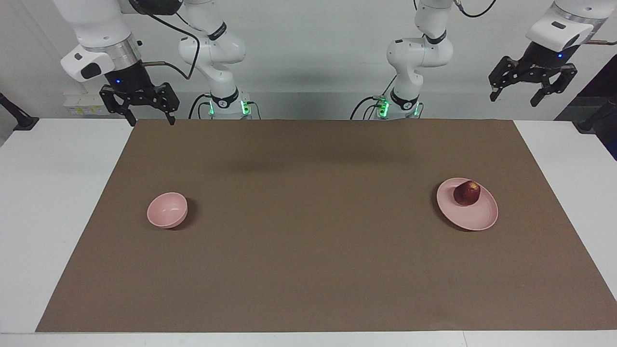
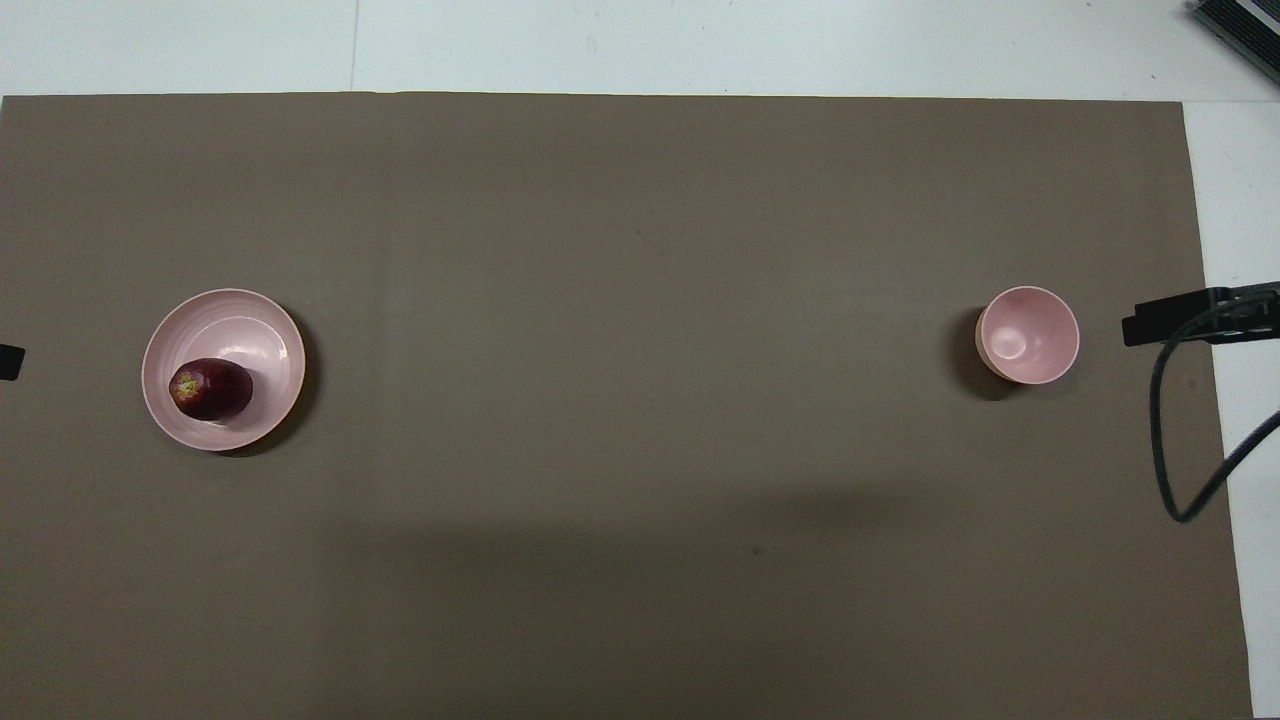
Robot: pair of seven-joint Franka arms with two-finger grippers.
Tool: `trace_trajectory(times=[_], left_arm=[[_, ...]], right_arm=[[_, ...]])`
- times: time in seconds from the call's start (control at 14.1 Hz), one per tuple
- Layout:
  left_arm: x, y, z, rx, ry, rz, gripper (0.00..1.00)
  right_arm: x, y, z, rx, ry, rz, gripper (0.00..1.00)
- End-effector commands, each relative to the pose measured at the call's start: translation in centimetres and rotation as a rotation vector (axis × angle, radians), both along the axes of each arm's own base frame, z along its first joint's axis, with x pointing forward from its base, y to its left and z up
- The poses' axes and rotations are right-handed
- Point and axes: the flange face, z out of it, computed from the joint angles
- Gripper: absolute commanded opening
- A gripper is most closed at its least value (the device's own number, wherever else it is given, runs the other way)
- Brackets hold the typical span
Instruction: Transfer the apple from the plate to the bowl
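1. On the plate [image 1: 475, 219], toward the robots' side of it: apple [image 1: 466, 193], small, round, dark red w/ a yellowish patch at its stem end.
2. Plate is flat, pale pink, lying on the brown mat [image 1: 318, 250] at the left arm's end.
3. Bowl [image 1: 167, 210]: small, deep, pale pink, well apart from plate, at the right arm's end; nothing in it.
4. Left gripper [image 1: 532, 86] raised off the mat's edge nearest the plate, fingers spread, holding nothing.
5. Right gripper [image 1: 142, 112] up over the mat's side edge, well apart from plate, fingers spread, holding nothing.

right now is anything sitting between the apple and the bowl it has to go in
Nothing visible. The apple lies on the plate toward the left arm's end; only bare brown mat separates it from the empty bowl.
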Motion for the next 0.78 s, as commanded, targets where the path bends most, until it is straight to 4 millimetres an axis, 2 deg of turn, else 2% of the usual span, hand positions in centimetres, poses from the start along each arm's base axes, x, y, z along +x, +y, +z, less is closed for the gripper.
trace_trajectory(times=[0.0, 0.71], left_arm=[[-0.61, 0.15, 0.32, 0.005, -0.009, -0.001, 1.00], [-0.73, -0.37, 0.32, -0.006, -0.008, -0.003, 1.00]], right_arm=[[-0.14, -0.22, 0.01, 0.006, -0.004, -0.018, 1.00], [-0.14, -0.22, 0.01, 0.006, -0.004, -0.018, 1.00]])
